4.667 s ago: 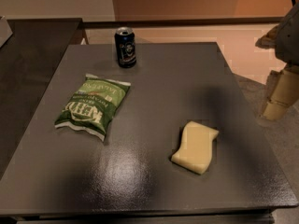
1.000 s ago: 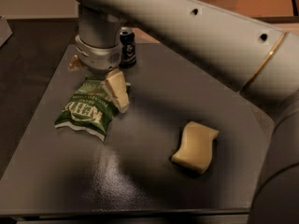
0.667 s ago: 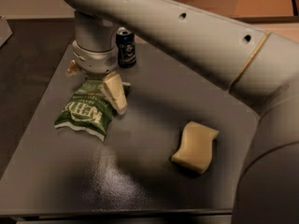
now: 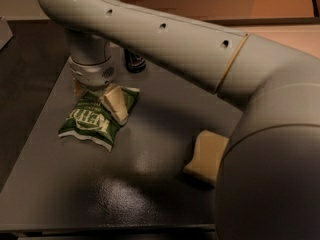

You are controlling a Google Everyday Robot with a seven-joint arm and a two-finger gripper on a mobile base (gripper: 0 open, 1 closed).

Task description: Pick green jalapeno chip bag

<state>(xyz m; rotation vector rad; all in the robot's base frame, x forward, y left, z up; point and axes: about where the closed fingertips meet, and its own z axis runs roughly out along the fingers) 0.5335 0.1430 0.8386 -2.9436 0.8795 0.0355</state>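
The green jalapeno chip bag point(image 4: 95, 120) lies flat on the dark table point(image 4: 140, 194), at its left side, white lettering facing up. My gripper point(image 4: 97, 96) hangs from the big grey arm and is down at the bag's far end. It is open. One tan finger point(image 4: 115, 104) rests over the bag's upper right part. The other finger shows only as a small tan piece past the bag's upper left corner. The bag lies on the table and is not lifted.
A dark can point(image 4: 134, 61) stands behind the bag, mostly hidden by the arm. A pale yellow sponge block point(image 4: 206, 155) lies at the right, partly covered by the arm's near segment. The table's left edge runs close to the bag.
The arm has swung in from the right and come down over the bag. In the last second the gripper has sunk lower and slid left along the bag's far end. The bag has not moved.
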